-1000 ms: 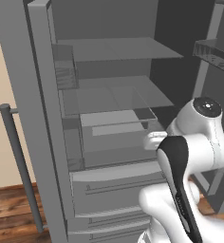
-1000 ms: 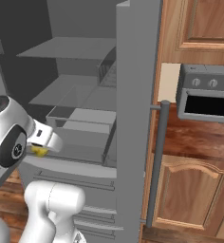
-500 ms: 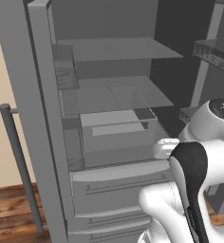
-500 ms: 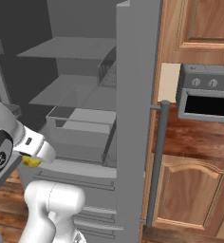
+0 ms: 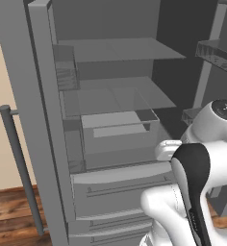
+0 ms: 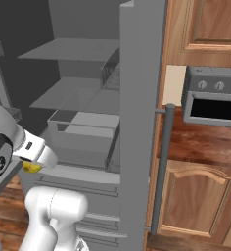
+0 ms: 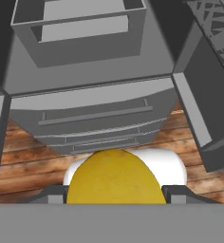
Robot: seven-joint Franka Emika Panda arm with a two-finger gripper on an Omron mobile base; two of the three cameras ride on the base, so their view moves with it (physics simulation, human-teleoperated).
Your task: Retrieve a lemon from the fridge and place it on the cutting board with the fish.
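The gripper (image 7: 115, 195) is sitting closed around the lemon (image 7: 114, 178), which is filling the gap between the tips in the hand view; from the right base view the lemon (image 6: 32, 167) is peeking out yellow under the white hand, just in front of the fridge (image 6: 137, 122), outside the open compartment and above the lower drawers (image 7: 92, 118).

The fridge doors are standing open on both sides, and that is where the risk seems to lie; the arm (image 5: 202, 192) is working close between them, so a wide swing toward the counter could be clipping a door edge or the door bin (image 5: 216, 53) at the right of the left base view. A knock like that could be jarring the fruit loose; being round and smooth, it is likely to roll within a pinch grip, and how deep the tips are biting I cannot tell. A dropped lemon would be landing on the wooden floor (image 7: 23, 152) and rolling away. The cutting board and fish are yet to be reached.
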